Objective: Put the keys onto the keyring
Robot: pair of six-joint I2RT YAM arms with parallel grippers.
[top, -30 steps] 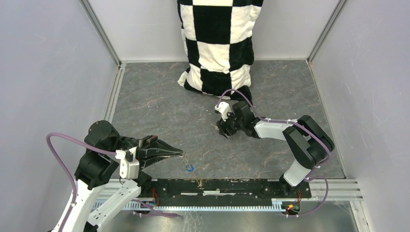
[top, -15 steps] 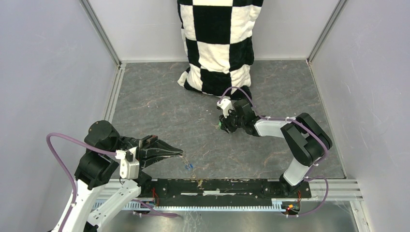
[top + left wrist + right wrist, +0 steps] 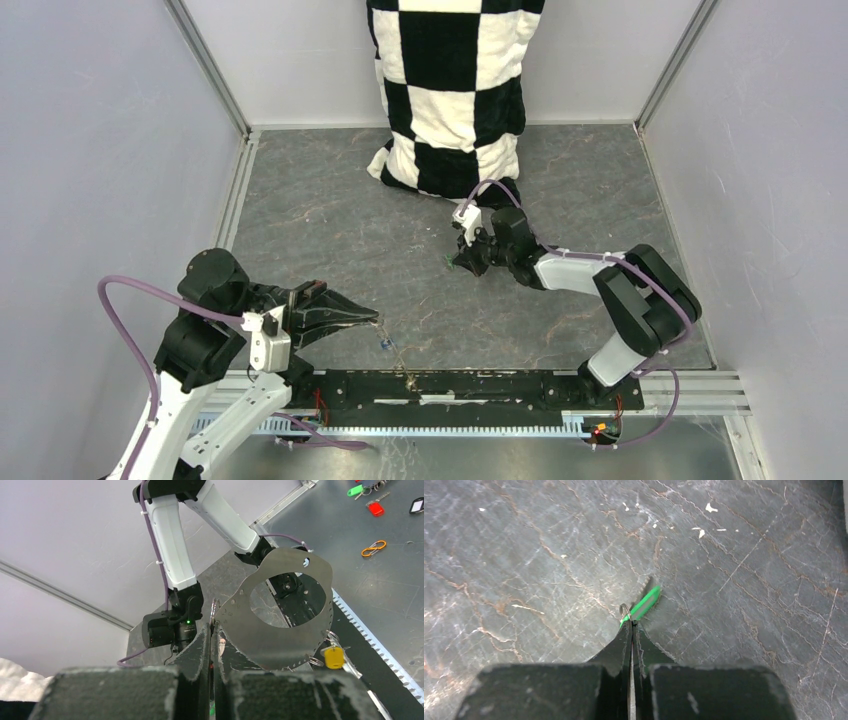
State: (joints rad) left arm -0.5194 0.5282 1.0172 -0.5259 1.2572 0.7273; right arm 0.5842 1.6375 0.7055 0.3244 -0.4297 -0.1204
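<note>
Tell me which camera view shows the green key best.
The right wrist view: the green key sits sharp at centre, pinched at its end by the shut right gripper. The top external view gives only a green speck at that gripper. The left wrist view does not show it clearly.

Your desk [image 3: 320, 210] was a dark grey slab patterned like stone, crossed by pale and rusty veins. Plain pale grey walls [image 3: 100, 130] closed it in on three sides, with aluminium posts [image 3: 205, 65] in the back corners. A black-and-white checkered cloth [image 3: 450, 70] hung down the back wall, its end resting on the desk. The light was soft and even.
</note>
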